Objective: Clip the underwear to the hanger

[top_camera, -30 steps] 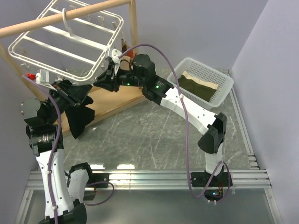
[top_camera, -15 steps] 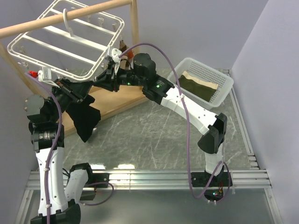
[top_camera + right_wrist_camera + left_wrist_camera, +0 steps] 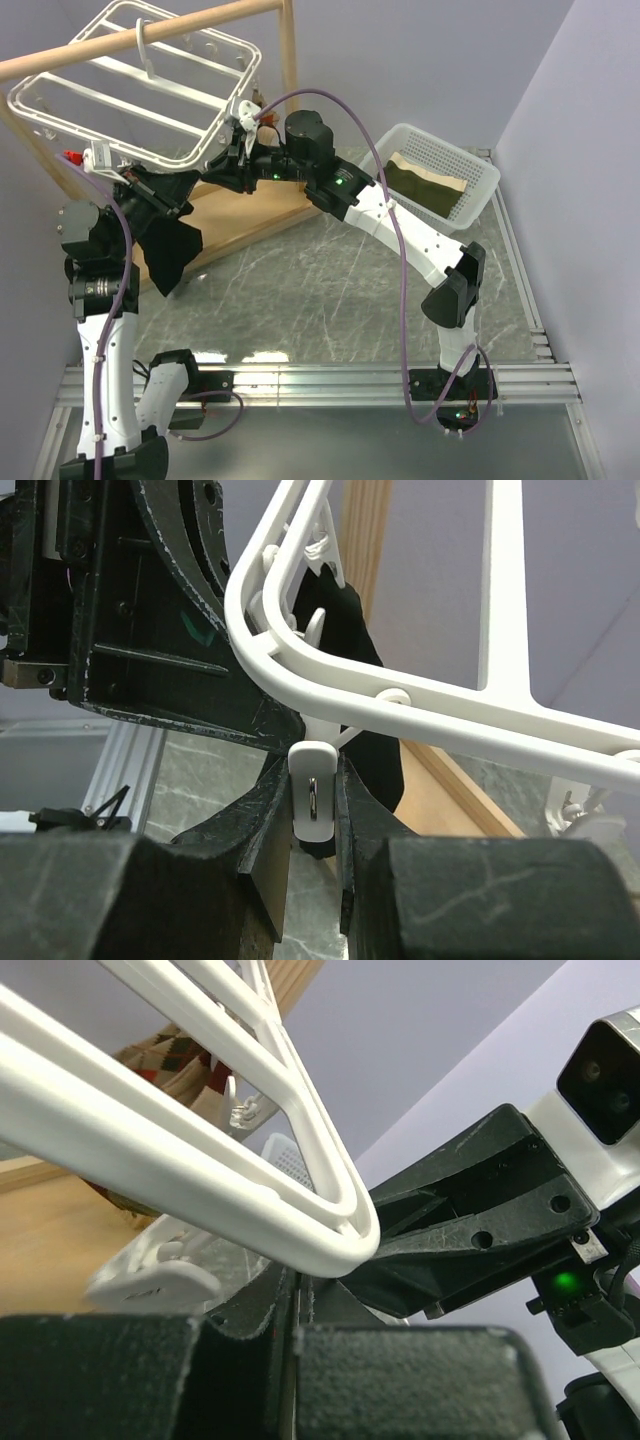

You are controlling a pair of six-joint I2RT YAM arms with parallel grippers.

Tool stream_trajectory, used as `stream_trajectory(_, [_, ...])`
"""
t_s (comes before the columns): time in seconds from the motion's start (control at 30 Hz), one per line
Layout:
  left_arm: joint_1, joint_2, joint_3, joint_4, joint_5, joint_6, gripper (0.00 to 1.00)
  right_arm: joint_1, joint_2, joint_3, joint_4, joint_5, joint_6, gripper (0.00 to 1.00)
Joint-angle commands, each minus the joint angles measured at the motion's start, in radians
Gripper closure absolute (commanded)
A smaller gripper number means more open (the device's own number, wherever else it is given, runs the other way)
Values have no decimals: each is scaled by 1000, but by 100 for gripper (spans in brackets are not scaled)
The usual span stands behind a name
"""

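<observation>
Black underwear (image 3: 166,248) hangs from a hanger clip behind my left jaws, which are shut with no cloth in them; the cloth drops below them toward the counter (image 3: 330,270). Half a second ago it had swung out wider, now it's back to a narrow drape. The white hanger (image 3: 150,1145) has tipped slightly, its near corner just above both jaws. My right jaws stay clamped on the clip (image 3: 312,792) under that corner. The fabric is beside that clip, judged not yet in it. The left arm stands tall with its wrist reaching right. The right arm stretches far left, elbow up.
</observation>
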Motion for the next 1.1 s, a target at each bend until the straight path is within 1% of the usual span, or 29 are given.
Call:
stream_trajectory(0.0, [-8,14,4,102,-96,-34,95,50,18,21,-106,-163,11,100])
stream_trajectory(0.13, [-17,11,-2,107,-117,-47,91,52,21,31,-106,-163,14,100])
stream_trajectory(0.23, [-30,7,-15,148,-134,-51,90,53,27,40,-118,-164,11,100])
stream_trajectory(0.3, [-36,7,-15,154,-137,-51,87,52,27,41,-118,-163,7,100])
stream_trajectory(0.43, [-39,5,-18,169,-145,-54,84,55,29,41,-124,-166,3,100])
stream_trajectory(0.63, [-51,11,-24,176,-163,-39,82,58,29,42,-118,-172,4,100])
stream_trajectory(0.7, [-59,11,-30,179,-170,-36,84,64,30,47,-120,-172,0,100])
stream_trajectory(0.73, [-60,14,-30,180,-170,-36,88,66,32,51,-126,-172,-3,100])
stream_trajectory(0.77, [-62,16,-27,179,-165,-39,96,67,32,51,-126,-170,-5,100])
stream_trajectory(0.8, [-65,17,-23,173,-163,-42,100,67,29,48,-123,-169,-3,100])
stream_trajectory(0.83, [-63,19,-21,170,-165,-48,100,69,27,41,-121,-166,-5,100])
stream_trajectory(0.87, [-63,17,-19,166,-166,-50,100,67,26,34,-117,-154,-8,97])
stream_trajectory(0.93, [-65,13,-18,156,-171,-54,100,67,14,8,-115,-141,-15,85])
stream_trajectory(0.97, [-63,10,-18,153,-174,-59,100,67,7,-5,-109,-128,-20,74])
stream_trajectory(1.07, [-63,4,-22,145,-171,-82,100,66,-22,-59,-84,-101,-35,64])
